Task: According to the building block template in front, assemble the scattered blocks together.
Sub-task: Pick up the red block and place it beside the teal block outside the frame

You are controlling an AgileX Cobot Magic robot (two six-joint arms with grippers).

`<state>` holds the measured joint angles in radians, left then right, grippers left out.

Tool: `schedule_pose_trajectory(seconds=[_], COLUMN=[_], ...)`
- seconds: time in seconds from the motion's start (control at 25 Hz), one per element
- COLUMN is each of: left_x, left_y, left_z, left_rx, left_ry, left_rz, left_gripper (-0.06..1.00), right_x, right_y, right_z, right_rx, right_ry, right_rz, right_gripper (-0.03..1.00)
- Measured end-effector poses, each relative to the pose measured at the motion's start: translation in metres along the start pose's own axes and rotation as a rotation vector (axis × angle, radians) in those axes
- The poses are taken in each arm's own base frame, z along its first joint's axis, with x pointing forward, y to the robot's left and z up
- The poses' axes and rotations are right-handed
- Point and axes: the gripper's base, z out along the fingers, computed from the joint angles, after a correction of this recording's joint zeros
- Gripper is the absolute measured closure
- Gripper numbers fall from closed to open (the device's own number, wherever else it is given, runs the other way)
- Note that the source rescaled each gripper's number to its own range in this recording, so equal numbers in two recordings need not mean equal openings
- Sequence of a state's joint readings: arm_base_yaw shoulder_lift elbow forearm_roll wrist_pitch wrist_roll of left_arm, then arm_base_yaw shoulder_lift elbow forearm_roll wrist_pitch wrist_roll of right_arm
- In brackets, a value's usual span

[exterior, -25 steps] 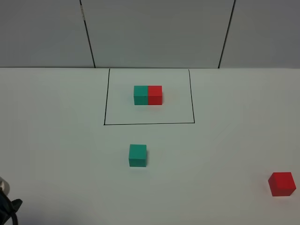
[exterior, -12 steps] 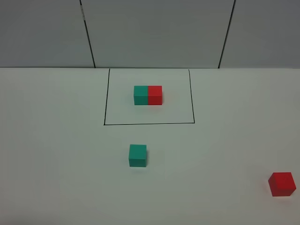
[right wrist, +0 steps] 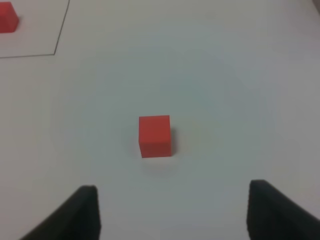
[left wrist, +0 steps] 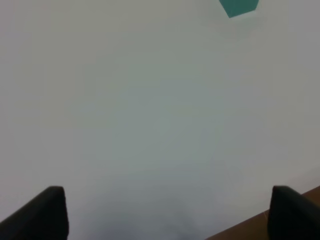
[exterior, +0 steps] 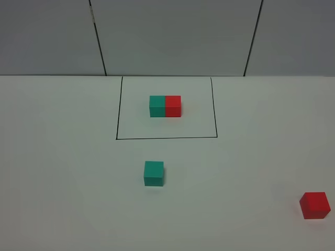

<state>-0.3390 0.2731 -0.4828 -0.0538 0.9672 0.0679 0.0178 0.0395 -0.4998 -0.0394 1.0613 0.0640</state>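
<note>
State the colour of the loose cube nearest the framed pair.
Teal; the cube shows best in the exterior high view.

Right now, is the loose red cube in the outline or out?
Out: red cube sits apart, nearer and right of the outline.

The red cube [right wrist: 155, 136] sat alone on the white table [right wrist: 225, 75], ahead of the gripper [right wrist: 175, 215], whose black jaws stood wide apart with nothing between them. Farther off to the left, the template's [right wrist: 7, 23] red block showed inside a corner of the outline [right wrist: 61, 30].
</note>
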Motion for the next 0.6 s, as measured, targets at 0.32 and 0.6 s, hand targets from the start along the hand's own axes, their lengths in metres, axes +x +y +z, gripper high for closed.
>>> schedule_pose_trajectory(seconds=[0.32, 0.6], left_x=[0.008, 0.014], left_y=[0.0, 0.0], left_z=[-0.007, -0.012], left_rx=[-0.027, -0.081], left_ry=[-0.019, -0.038], left_rz=[-0.032, -0.081], left_gripper=[0.05, 0.05], right_x=[0.0, 0.0], right_y=[0.0, 0.0], right_z=[0.0, 0.0], right_rx=[0.0, 0.0], right_ry=[0.0, 0.0], right_rz=[0.0, 0.0], right_gripper=[0.39, 0.39])
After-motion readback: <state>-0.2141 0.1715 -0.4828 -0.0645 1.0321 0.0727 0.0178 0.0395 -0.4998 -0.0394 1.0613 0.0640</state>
